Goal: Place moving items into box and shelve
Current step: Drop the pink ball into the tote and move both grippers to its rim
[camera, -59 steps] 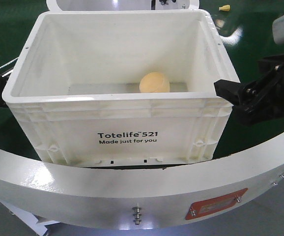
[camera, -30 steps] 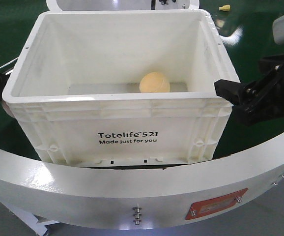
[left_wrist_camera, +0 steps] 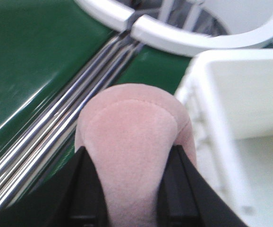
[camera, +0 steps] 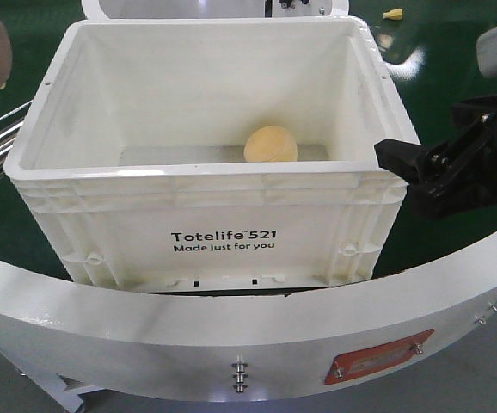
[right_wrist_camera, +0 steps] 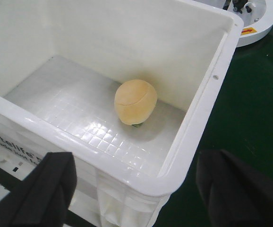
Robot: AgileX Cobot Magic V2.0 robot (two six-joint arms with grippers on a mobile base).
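The ball [camera: 270,144] lies on the floor of the box [camera: 205,175], a little right of middle, so one item is already in. The pink item [left_wrist_camera: 134,137] is outside, high up beside the box's far left corner. It is pinched between the black fingers of the left gripper [left_wrist_camera: 132,158], which are closed snugly on its sides. The right gripper [right_wrist_camera: 136,187] hangs just outside the box's right wall, jaws spread wide and empty. The step in hand looks like loading the second item — next the left arm must carry it right over the rim, lower it a little and let go clear of the wall.
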